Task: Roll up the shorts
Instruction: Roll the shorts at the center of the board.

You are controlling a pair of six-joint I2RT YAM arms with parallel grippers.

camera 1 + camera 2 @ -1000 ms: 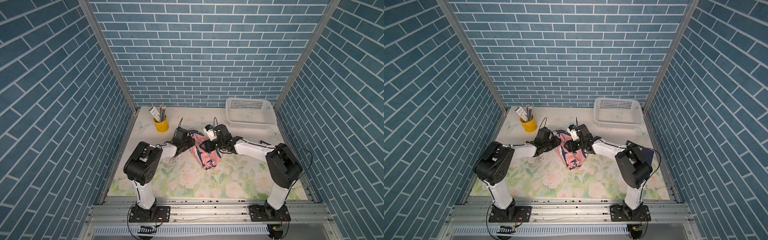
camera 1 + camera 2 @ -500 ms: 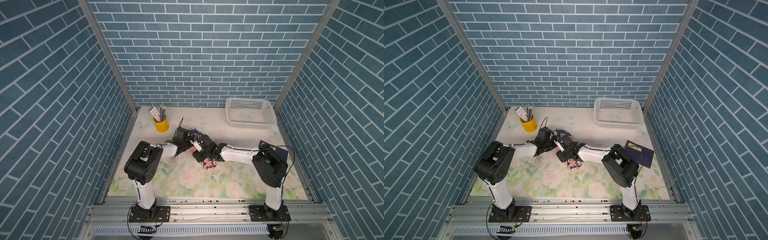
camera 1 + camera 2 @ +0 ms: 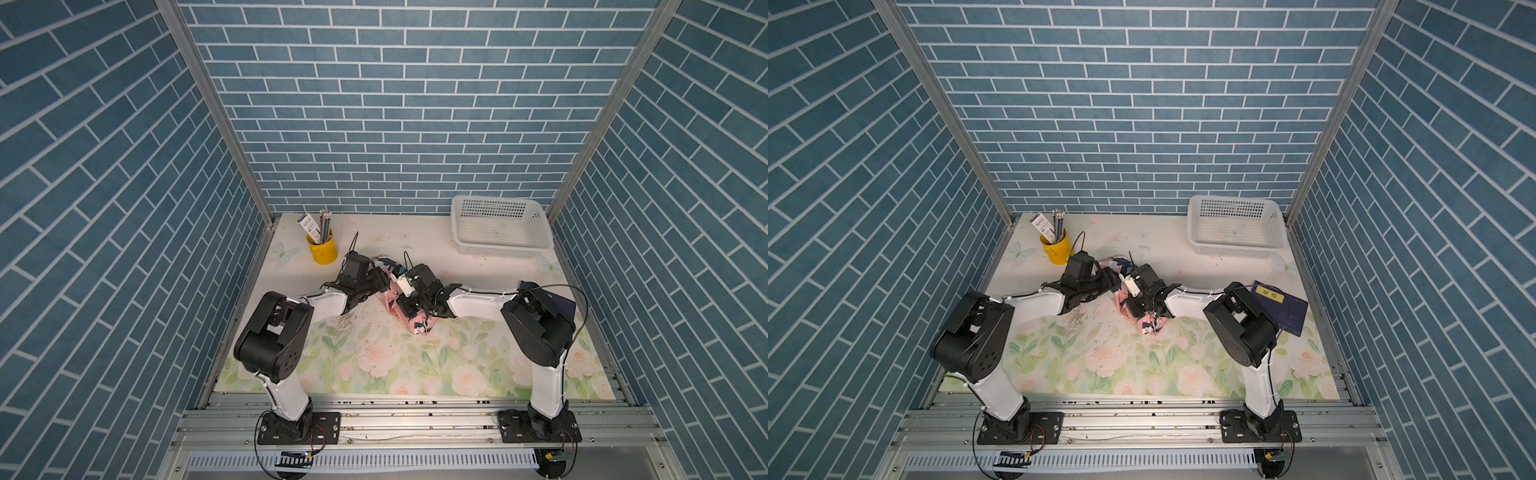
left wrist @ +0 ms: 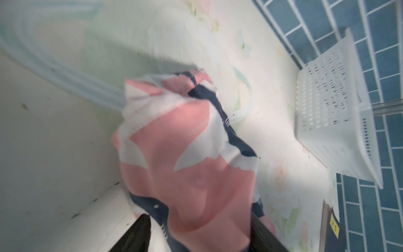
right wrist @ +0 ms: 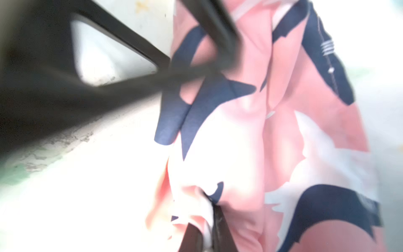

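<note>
The shorts (image 3: 419, 326), pink with navy-and-white sharks, lie bunched in a lumpy bundle on the floral mat in both top views (image 3: 1144, 324). My left gripper (image 3: 380, 283) sits at the bundle's left side. In the left wrist view its jaws (image 4: 200, 235) stand wide open, with the pink bundle (image 4: 192, 174) filling the gap between them. My right gripper (image 3: 411, 308) is down on the bundle from the right. In the right wrist view it (image 5: 209, 233) is shut on a pale fold of the shorts (image 5: 283, 135).
A yellow cup (image 3: 322, 250) holding pencils stands at the back left. At the back right is a white basket (image 3: 498, 245). A dark blue notebook (image 3: 1285, 309) lies beside the right arm. The left arm's black finger (image 5: 130, 50) crosses the right wrist view.
My right gripper has come down onto the bundle and shut on a fold of it. The left jaws have spread wider. More of the notebook has come into view.
</note>
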